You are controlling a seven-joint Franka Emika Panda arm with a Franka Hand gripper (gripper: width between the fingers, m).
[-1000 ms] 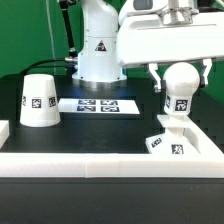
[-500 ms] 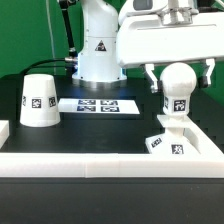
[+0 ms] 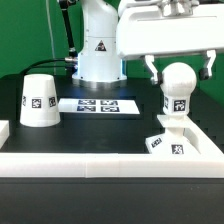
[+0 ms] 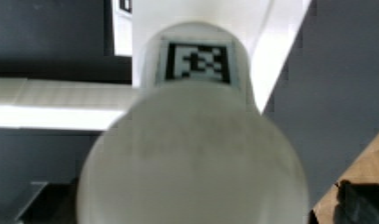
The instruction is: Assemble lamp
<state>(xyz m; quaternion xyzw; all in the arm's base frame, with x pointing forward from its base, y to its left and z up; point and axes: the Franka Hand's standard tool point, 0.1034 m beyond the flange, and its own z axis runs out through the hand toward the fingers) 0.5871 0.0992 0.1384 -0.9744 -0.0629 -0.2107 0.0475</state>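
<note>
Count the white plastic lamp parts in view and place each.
3. The cup-like conical white shade stands at the exterior view's left; the flat square white base lies at its right; the round white bulb stands upright on that base. No others show.

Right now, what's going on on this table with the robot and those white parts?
The robot arm is partway through building a lamp. Its gripper hangs over the bulb with its jaws open, one on each side of the round head, not touching it. The bulb stands upright on the square base at the exterior view's right. The shade sits wide end down on the table at the exterior view's left, apart and not yet fitted.
</note>
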